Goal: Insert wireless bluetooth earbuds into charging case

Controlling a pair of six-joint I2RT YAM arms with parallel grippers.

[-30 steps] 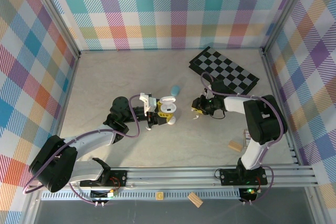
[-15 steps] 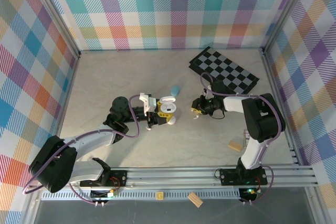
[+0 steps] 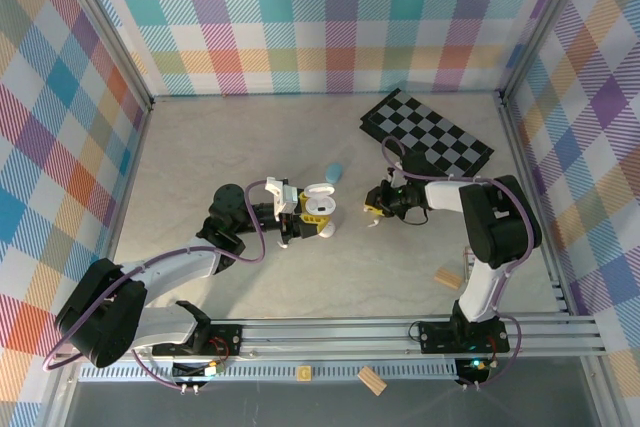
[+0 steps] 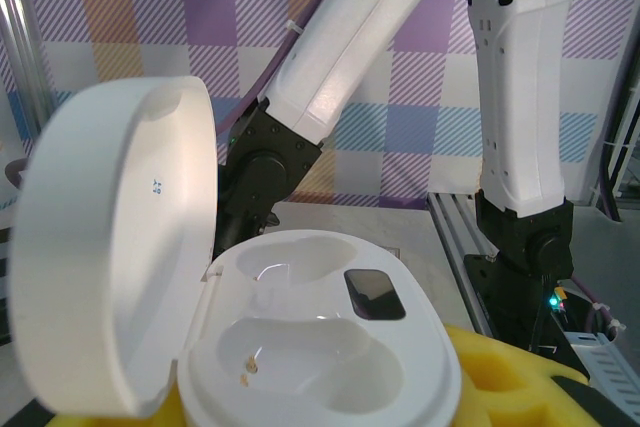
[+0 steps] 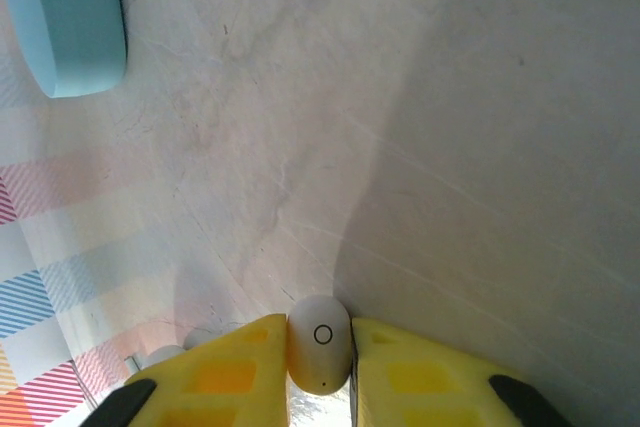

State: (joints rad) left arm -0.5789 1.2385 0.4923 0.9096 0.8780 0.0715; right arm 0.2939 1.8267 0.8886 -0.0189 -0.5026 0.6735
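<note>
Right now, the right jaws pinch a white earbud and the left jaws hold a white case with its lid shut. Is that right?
No: the lid of the white case is open, seen in the left wrist view. The rest stands.

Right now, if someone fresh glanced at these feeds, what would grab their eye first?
The open white charging case, gripped by the left pincer at the middle of the table, lid swung up and both wells empty. Just to its right, the right pincer pinches a white earbud between its yellow fingers, close to the table surface. A black-and-grey checkerboard lies at the back right.
</note>
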